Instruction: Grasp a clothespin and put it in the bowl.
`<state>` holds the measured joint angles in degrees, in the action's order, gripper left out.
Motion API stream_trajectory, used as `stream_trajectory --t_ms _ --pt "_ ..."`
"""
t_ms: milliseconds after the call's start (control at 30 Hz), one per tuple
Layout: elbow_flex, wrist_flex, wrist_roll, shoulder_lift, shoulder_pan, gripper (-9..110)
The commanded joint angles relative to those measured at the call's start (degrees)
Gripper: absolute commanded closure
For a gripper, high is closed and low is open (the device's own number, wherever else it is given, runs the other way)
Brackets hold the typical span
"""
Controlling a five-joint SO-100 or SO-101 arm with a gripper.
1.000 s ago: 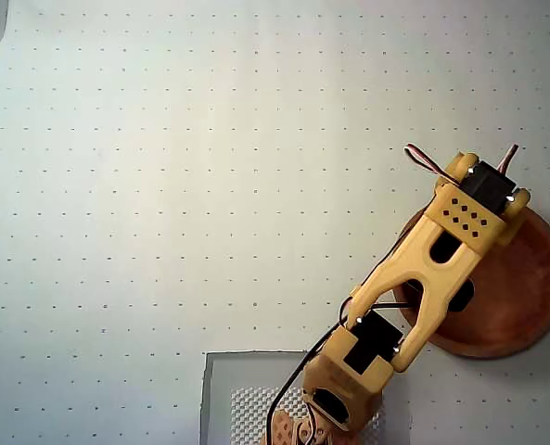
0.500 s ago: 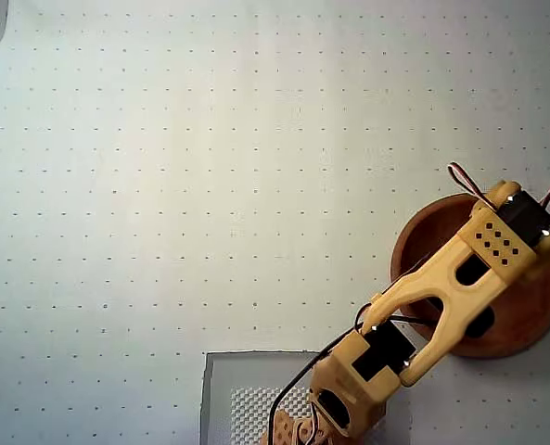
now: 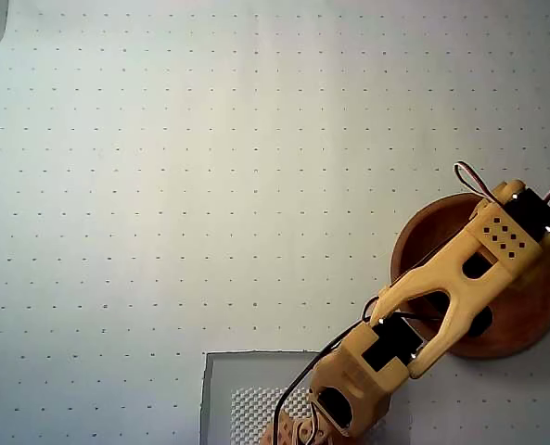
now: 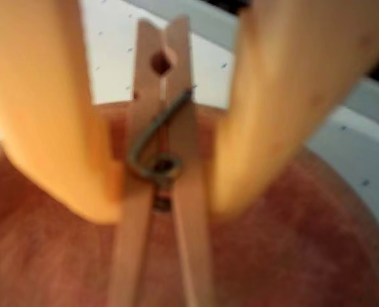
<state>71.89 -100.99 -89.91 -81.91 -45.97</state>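
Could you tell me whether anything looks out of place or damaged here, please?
Nothing stands out. The clothespin looks intact, held between the fingers of the gripper above the bowl, and the white dotted mat shows no spill or stray item.

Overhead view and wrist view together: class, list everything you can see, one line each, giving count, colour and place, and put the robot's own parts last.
clothespin: one, pale wood with a metal spring, held between the gripper fingers above the bowl in the wrist view; hidden under the arm in the overhead view.
bowl: one, reddish-brown wood, at the right edge of the overhead view, partly covered by the arm.
dotted mat: one, white with small dark dots, covering most of the table.
grey plate: one, under the arm's base at the bottom of the overhead view.
arm: one, yellow with black motors, reaching from the base to over the bowl.
gripper: one, yellow, shut on the clothespin.
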Motion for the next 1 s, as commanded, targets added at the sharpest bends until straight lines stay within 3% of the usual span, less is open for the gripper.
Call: stream_trajectory --t_ms 0,500,967 --pt "1.0 -1.6 -0.4 -1.5 1.4 105" --pt "3.3 -1.4 -0.4 -0.2 4.4 105" --pt "-5.6 -1.4 -0.3 13.4 3.8 105"
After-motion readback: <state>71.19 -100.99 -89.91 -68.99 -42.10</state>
